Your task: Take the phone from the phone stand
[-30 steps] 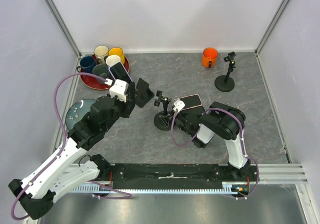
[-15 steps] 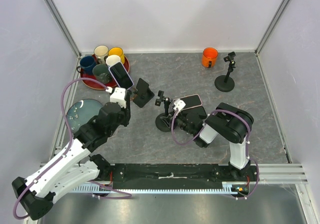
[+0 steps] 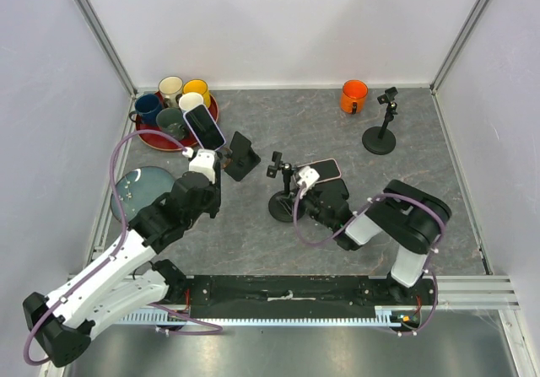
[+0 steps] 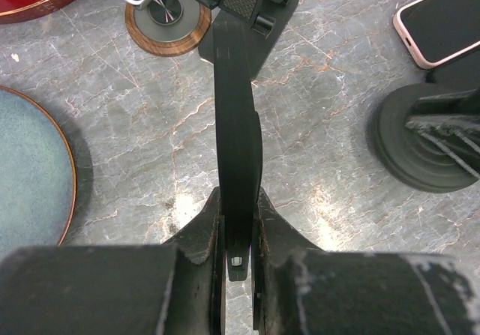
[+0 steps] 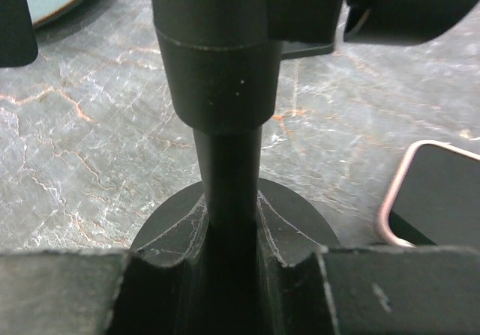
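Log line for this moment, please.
left tool: shut on folding stand | right tool: shut on pole stand | pink phone: flat on table

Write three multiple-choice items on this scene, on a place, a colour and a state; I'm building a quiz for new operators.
1. Where is the pink-cased phone? A) inside a mug B) flat on the table C) clipped in a stand
2. What colour is the mug standing alone? A) orange B) blue C) white
3. What is the right gripper doing? A) hanging open B) gripping a phone C) shut on the post of the black stand
Key: 1B, it lies on the marble beside the stand's base. 2A, its body is plainly orange. 3C, both fingers press the post.
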